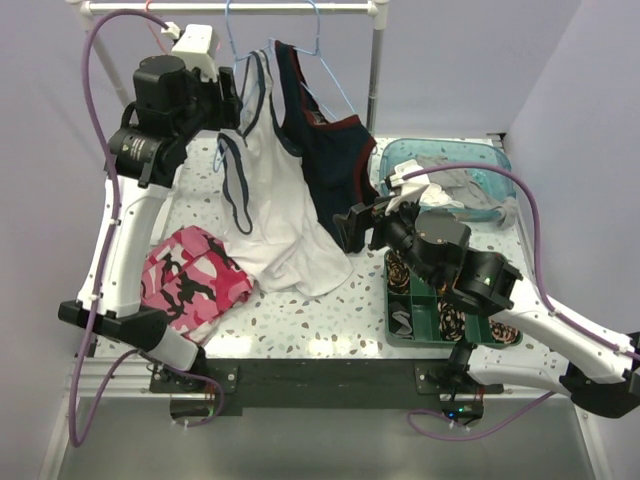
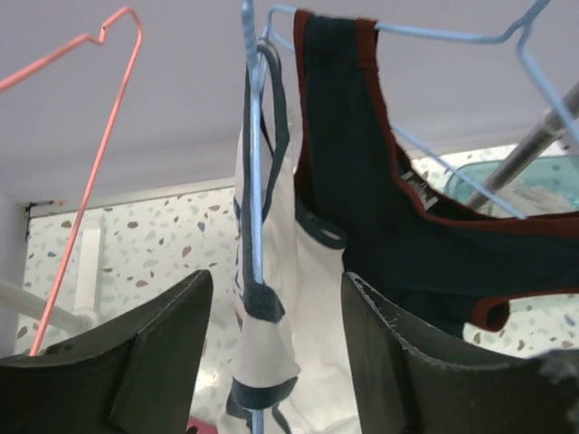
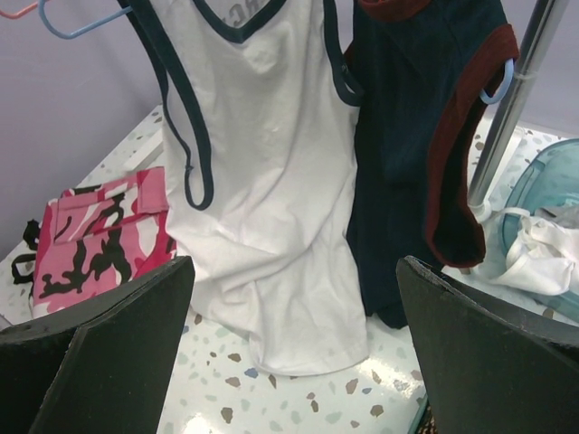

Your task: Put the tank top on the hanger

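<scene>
Quick headcount: three garments, so one white tank top [image 1: 275, 200], one navy top [image 1: 330, 160] and one pink camo piece [image 1: 190, 280]. Three wire hangers: a left blue hanger [image 2: 254, 226], a right blue hanger [image 2: 452, 36] and one pink hanger [image 2: 90, 190]. Two robot arms, a left arm [image 1: 125, 250] and a right arm [image 1: 480, 275]. One rail [image 1: 230, 7], one teal tub [image 1: 400, 150], one green tray [image 1: 392, 320]. Can't count the pale cloth [image 1: 450, 185] in the tub.

We can make out only a scrap of dark lettering [image 3: 246, 9] at the neckline of the tank top [image 3: 271, 154], cut off by the upper edge of the right wrist view; it may read "ACK", but we cannot be sure. The small sewn label [image 2: 414, 187] on the dark navy top [image 2: 362, 163] is too fine to read
</scene>
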`<state>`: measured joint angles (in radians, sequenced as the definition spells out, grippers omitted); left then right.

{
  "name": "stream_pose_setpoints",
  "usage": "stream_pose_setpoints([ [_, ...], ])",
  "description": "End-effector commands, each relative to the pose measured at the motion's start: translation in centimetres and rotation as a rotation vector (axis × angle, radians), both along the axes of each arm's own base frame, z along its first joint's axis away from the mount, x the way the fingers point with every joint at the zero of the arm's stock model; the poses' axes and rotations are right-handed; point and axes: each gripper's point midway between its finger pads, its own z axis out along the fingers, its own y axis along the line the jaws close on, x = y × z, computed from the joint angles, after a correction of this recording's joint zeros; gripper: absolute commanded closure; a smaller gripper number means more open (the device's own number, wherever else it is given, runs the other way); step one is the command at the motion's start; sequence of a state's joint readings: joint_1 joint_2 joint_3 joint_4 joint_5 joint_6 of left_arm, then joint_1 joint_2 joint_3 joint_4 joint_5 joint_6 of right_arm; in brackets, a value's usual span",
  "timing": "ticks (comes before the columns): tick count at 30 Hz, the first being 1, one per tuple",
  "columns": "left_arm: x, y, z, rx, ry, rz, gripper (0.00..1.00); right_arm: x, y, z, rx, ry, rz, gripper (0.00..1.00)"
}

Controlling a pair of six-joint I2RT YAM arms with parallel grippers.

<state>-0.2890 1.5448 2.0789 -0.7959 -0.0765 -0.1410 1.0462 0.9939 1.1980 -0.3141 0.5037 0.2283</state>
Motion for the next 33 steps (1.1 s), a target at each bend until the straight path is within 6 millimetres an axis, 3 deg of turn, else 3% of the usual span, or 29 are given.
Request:
stream_pose_setpoints([
  [1, -2.6, -0.7, 5.6, -0.047, -0.186, -0.097, 0.33, 0.0, 0.2, 0.5, 0.041, -0.005, 0.000, 0.01],
  [2, -3.8, -0.9, 7.5, -0.066, -0.249, -0.129, 0.32, 0.0, 0.2, 0.4, 0.036, -0.003, -0.001, 0.02],
  [3, -4.5, -1.6, 8.1, -0.081, -0.271, -0.172, 0.29, 0.0, 0.2, 0.4, 0.038, -0.002, -0.003, 0.02],
  [5, -6.5, -4.2, 8.4, -0.121, -0.277, -0.329, 0.27, 0.0, 0.1, 0.1, 0.034, 0.003, -0.006, 0.01],
  [7, -7.0, -5.8, 6.7, -0.129, -0.221, -0.371, 0.24, 0.1, -0.1, -0.3, 0.029, 0.007, -0.020, 0.01],
  [8, -7.9, -8.2, 5.0, -0.118, -0.163, -0.417, 0.23, 0.2, -0.3, -0.6, 0.028, 0.012, -0.030, 0.01],
  [9, -8.2, -9.3, 3.6, -0.091, -0.132, -0.431, 0.22, 0.3, -0.8, -0.8, 0.030, 0.011, -0.052, 0.01],
  [10, -8.0, -10.0, 0.5, -0.062, -0.061, -0.406, 0.22, 0.3, -1.1, -1.0, 0.031, 0.012, -0.063, 0.01],
  [11, -9.2, -11.7, -0.7, -0.061, -0.038, -0.445, 0.22, 0.3, -1.4, -1.8, 0.017, 0.017, -0.075, 0.01],
  [12, -9.7, -12.3, -2.2, -0.073, -0.004, -0.450, 0.22, 0.3, -1.8, -1.8, 0.021, 0.016, -0.086, 0.02],
  [13, -9.9, -12.6, -6.2, -0.051, 0.075, -0.439, 0.21, 0.3, -2.3, -2.0, 0.019, 0.016, -0.108, 0.01],
  [14, -11.0, -13.1, -6.4, -0.073, 0.059, -0.455, 0.20, 0.3, -2.7, -2.9, 0.008, 0.028, -0.118, 0.02],
  [15, -11.7, -13.4, -7.9, -0.093, 0.093, -0.455, 0.20, 0.2, -3.0, -3.2, 0.009, 0.031, -0.131, 0.01],
  [16, -12.1, -13.3, -12.1, -0.068, 0.171, -0.435, 0.19, 0.0, -3.8, -3.1, 0.023, 0.026, -0.150, 0.01],
  [18, -13.6, -13.6, -15.0, -0.085, 0.224, -0.419, 0.18, -0.1, -4.6, -4.2, 0.016, 0.031, -0.169, 0.01],
  [19, -14.0, -12.8, -19.3, -0.040, 0.300, -0.369, 0.17, -0.3, -5.2, -4.1, 0.027, 0.027, -0.178, 0.01],
  [21, -15.4, -12.7, -23.2, -0.027, 0.380, -0.309, 0.15, -0.3, -5.5, -5.3, 0.006, 0.038, -0.190, 0.01],
  [22, -16.0, -11.6, -26.8, 0.023, 0.429, -0.255, 0.14, -0.4, -5.6, -5.4, 0.006, 0.041, -0.192, 0.01],
  [26, -16.8, -11.2, -32.6, 0.099, 0.484, -0.162, 0.09, -0.5, -4.4, -7.1, -0.012, 0.078, -0.154, 0.02],
  [30, -15.2, -10.7, -34.1, 0.153, 0.458, -0.076, 0.09, -0.4, -3.7, -8.0, -0.022, 0.097, -0.139, 0.02],
  [33, -14.5, -10.6, -36.4, 0.217, 0.476, -0.049, 0.08, -0.6, -3.6, -8.1, -0.020, 0.099, -0.127, 0.02],
])
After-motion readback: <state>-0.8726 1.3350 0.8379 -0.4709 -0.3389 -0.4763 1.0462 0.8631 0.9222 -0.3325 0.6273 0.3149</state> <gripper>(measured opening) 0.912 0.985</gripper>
